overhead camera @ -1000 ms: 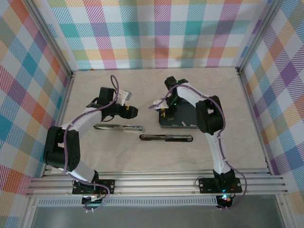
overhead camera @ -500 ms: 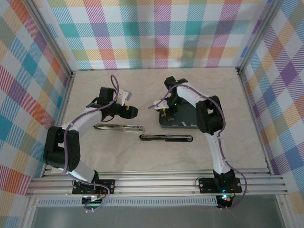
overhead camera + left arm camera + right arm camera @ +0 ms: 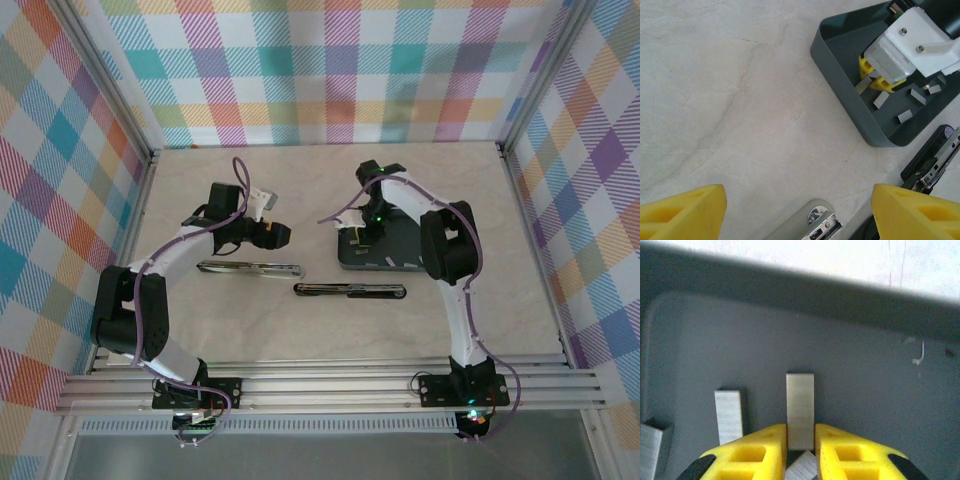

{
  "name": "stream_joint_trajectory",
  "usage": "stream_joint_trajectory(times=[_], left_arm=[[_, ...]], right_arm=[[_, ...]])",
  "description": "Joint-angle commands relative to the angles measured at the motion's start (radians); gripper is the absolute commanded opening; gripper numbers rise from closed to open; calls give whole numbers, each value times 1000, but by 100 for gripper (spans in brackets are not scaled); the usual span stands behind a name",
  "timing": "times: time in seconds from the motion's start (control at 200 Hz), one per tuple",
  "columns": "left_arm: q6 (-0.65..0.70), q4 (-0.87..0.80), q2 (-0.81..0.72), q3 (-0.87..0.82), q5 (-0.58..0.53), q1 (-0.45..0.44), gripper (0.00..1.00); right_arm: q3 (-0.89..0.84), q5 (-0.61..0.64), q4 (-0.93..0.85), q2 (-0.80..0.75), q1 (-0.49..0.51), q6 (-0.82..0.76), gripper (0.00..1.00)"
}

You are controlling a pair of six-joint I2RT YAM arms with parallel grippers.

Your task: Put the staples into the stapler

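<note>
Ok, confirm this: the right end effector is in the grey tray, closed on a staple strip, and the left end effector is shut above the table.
Wrong on the left end effector: it is open above the table, fingers wide apart in the left wrist view. The rest stands.

Left arm (image 3: 178, 250) extended forward and inward, low over the table. Left gripper (image 3: 800, 212) with yellow fingers (image 3: 682, 210) spread wide. Right arm (image 3: 447, 245) folded at the elbow, wrist pointing down. Right gripper (image 3: 800, 440) pinched onto one staple strip (image 3: 800, 407).
</note>
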Motion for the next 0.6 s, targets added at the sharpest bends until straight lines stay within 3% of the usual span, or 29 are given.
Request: stream_joint_trajectory(times=[0.0, 0.325, 0.475, 0.595], left_arm=[[-6, -11, -6, 27, 35, 12, 76], [-16, -4, 3, 31, 43, 12, 76], [-19, -3, 2, 32, 46, 12, 76], [-29, -1, 4, 32, 40, 12, 76]], right_arm=[[-26, 14, -37, -54, -16, 29, 23], [-99, 1, -16, -126, -74, 79, 24], [-111, -93, 24, -172, -64, 104, 32], [-114, -92, 53, -172, -25, 93, 34]])
